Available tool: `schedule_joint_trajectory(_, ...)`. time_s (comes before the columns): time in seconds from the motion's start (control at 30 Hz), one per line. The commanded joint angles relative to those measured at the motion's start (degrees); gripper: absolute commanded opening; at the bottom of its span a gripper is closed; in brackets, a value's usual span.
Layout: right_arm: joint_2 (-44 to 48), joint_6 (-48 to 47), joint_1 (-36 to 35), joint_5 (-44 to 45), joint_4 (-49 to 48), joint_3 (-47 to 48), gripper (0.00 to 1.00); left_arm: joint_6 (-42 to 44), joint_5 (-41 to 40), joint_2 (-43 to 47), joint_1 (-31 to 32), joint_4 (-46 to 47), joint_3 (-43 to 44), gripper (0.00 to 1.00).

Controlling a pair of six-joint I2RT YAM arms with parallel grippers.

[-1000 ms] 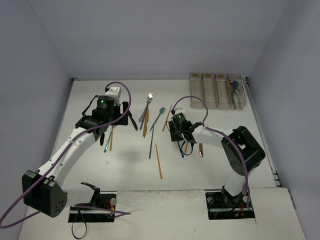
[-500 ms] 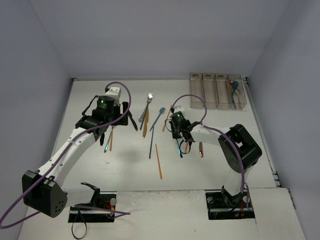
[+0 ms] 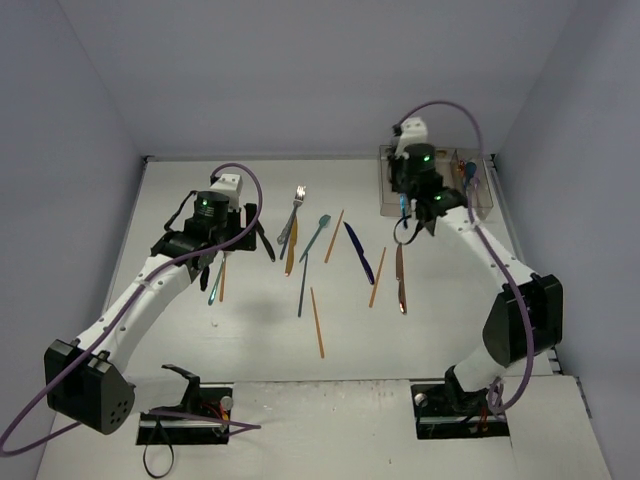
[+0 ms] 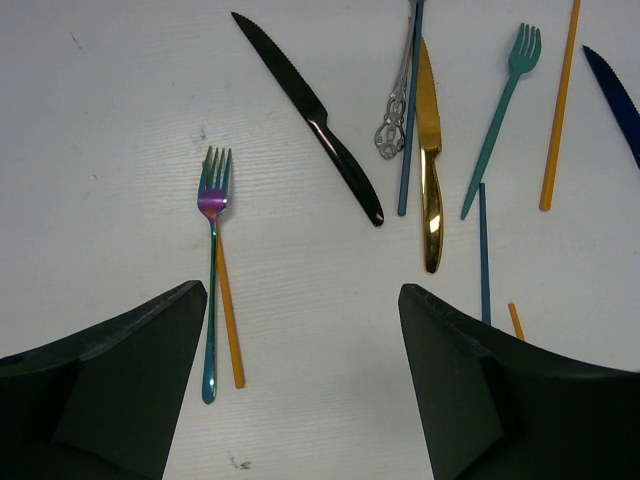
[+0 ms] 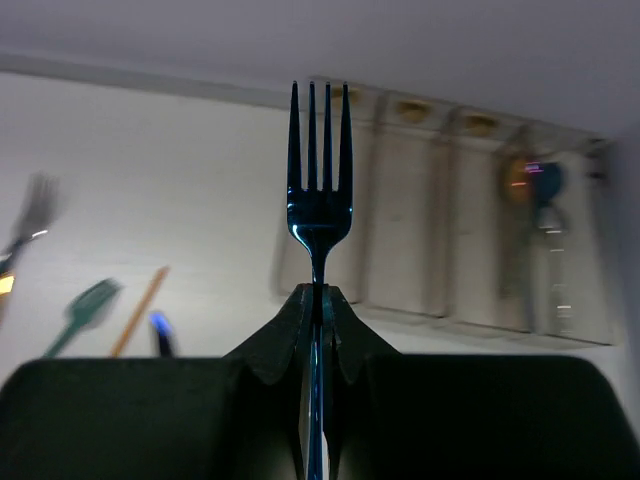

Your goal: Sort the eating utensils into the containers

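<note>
My right gripper (image 5: 318, 300) was pinched shut on the handle of a blue-teal fork (image 5: 319, 160), tines up in the wrist view and lined up with the left end of the containers (image 5: 420, 235). In the overhead view the fork (image 3: 402, 208) hung at the near edge of the row, in the upper right of the frame. I could not tell whether it was over a bin yet, so I counted it as carried, not delivered.

Of the four bins, only the one at the far right of the containers (image 3: 486, 200) held anything: a couple of spoons (image 3: 467, 176), blurred in the wrist view. The other three looked bare, as far as the arm let me see.

My left gripper (image 4: 300, 300) was spread wide and held nothing, poised above the table with an iridescent fork (image 4: 211, 250) just left of the gap and an orange chopstick (image 4: 228, 325) touching it.

About a dozen pieces lay unsorted mid-table: a black knife (image 4: 330, 135), a gold knife (image 4: 429, 170), a teal fork (image 4: 505, 100), a dark blue knife (image 3: 360, 252), a copper piece (image 3: 400, 278) and more chopsticks. I judged the job barely begun.
</note>
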State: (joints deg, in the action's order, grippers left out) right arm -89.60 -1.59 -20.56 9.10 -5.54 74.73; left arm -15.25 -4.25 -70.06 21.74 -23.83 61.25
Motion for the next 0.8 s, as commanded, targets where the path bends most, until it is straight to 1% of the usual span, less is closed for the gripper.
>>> schedule_joint_trajectory(0.0,-6.3,-11.4,9.1,-0.9,-1.8,7.6,0.0,-0.6,0.2,0.1,0.0,2.1,1.1,0.75)
schedule_joint_trajectory(0.13,-14.6,-11.0,16.0,-5.8,-2.6,15.9,0.0,-0.7,0.6,-0.9,-0.1,2.0,1.3,0.75)
schedule_joint_trajectory(0.23,-19.3,-11.1,19.4,-7.5,-3.1,21.5,0.0,-0.5,0.5,-1.6,-0.1,1.9,1.3,0.75)
schedule_joint_trajectory(0.3,-23.2,-11.1,20.2,-8.2,-3.7,23.7,0.0,-0.2,0.0,-2.0,-0.1,1.6,1.5,0.75)
schedule_joint_trajectory(0.37,-26.7,-10.9,23.0,-8.9,-4.2,26.4,0.0,0.0,-0.2,-2.3,-0.1,1.6,1.5,0.75)
schedule_joint_trajectory(0.4,-28.2,-10.7,23.8,-10.5,-4.4,28.3,0.0,0.0,-0.4,-2.5,-0.1,1.6,1.5,0.75)
schedule_joint_trajectory(0.57,-35.3,-10.8,26.0,-13.5,-4.7,33.7,0.0,0.1,-0.3,-3.7,-0.1,1.7,1.6,0.75)
schedule_joint_trajectory(0.77,-40.3,-10.7,26.3,-15.1,-4.9,37.2,0.0,0.0,0.1,-4.9,-0.1,1.8,1.5,0.75)
